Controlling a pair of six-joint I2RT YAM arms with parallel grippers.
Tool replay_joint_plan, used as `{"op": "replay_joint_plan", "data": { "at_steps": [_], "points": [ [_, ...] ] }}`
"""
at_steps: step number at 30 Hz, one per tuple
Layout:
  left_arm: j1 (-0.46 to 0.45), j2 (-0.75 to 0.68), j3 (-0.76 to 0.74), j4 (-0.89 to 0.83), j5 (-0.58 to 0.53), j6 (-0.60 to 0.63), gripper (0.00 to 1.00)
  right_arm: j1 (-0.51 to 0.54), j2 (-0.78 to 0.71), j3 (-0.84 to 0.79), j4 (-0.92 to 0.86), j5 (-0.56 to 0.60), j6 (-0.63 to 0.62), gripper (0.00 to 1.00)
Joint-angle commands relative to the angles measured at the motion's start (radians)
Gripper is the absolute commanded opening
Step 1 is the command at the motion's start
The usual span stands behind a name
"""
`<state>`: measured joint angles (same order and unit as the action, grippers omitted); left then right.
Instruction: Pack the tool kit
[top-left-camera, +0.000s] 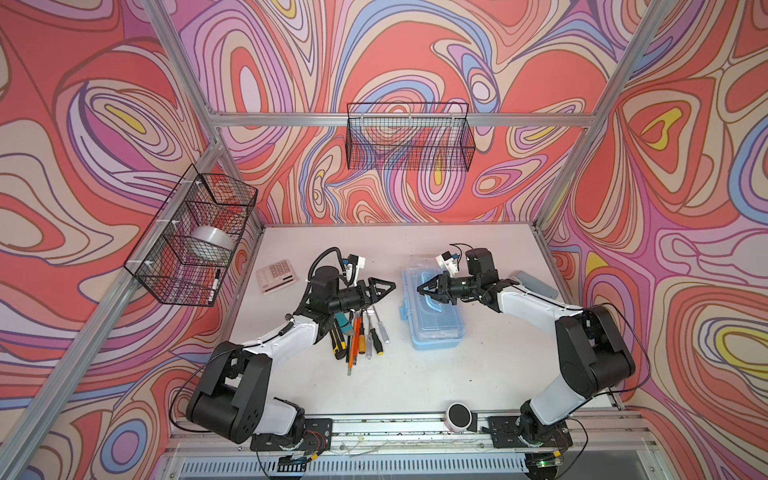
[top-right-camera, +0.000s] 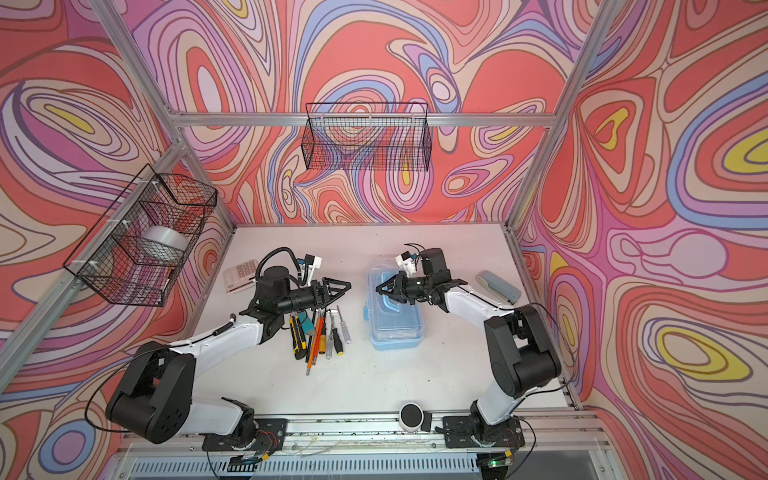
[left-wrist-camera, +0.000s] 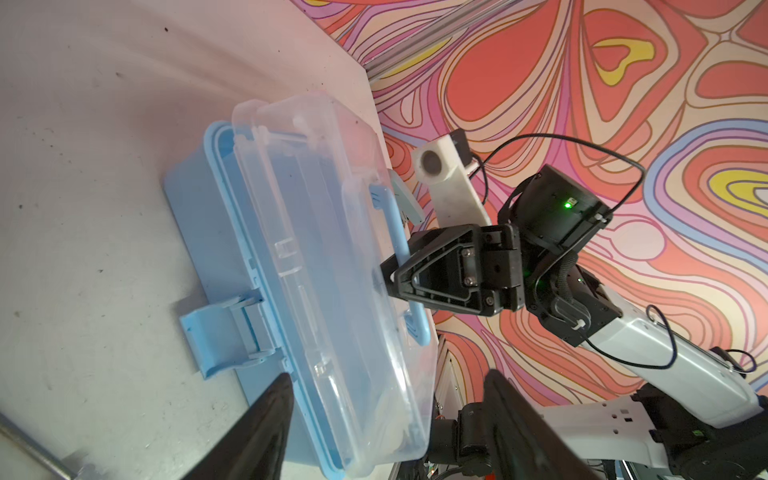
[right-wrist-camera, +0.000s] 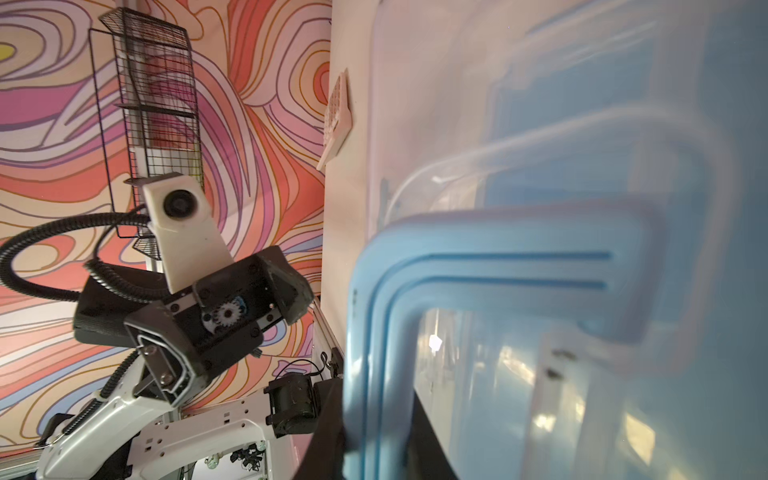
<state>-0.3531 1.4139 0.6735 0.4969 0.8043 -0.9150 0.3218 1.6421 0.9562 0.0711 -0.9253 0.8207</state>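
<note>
The tool kit's light-blue case (top-left-camera: 436, 332) (top-right-camera: 397, 336) with its clear lid (left-wrist-camera: 311, 249) lies right of centre on the table. My right gripper (top-left-camera: 420, 287) (top-right-camera: 377, 287) (right-wrist-camera: 374, 436) is shut on the pale-blue handle (left-wrist-camera: 392, 224) (right-wrist-camera: 478, 266) on the lid. The front latch (left-wrist-camera: 220, 332) sticks out from the case. My left gripper (top-left-camera: 391, 286) (top-right-camera: 347, 286) (left-wrist-camera: 386, 415) is open and points at the case from a short gap away, holding nothing. Loose tools (top-left-camera: 357, 332) (top-right-camera: 320, 332), among them screwdrivers and yellow-black and teal cutters, lie in a pile under the left arm.
A pinkish-white calculator (top-left-camera: 275, 275) lies at the back left, a grey-blue stapler (top-left-camera: 536, 282) at the right behind the right arm. A wire basket (top-left-camera: 191, 241) with a tape roll hangs on the left wall, another wire basket (top-left-camera: 409, 137) on the back wall. A round black-topped device (top-left-camera: 459, 417) sits at the front edge.
</note>
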Motion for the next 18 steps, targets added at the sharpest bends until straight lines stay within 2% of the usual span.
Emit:
{"op": "replay_joint_plan", "data": {
  "at_steps": [1,10,18],
  "points": [
    [-0.012,0.027,0.035,-0.026,-0.014,0.038,0.76,0.003,-0.004,-0.057,0.289,-0.101,0.133,0.0],
    [-0.074,0.138,0.107,0.031,-0.021,0.02,0.79,-0.012,0.046,-0.122,0.648,-0.176,0.389,0.0],
    [-0.13,0.245,0.188,0.115,0.0,-0.04,0.78,-0.013,0.031,-0.139,0.582,-0.162,0.329,0.0]
  ]
}}
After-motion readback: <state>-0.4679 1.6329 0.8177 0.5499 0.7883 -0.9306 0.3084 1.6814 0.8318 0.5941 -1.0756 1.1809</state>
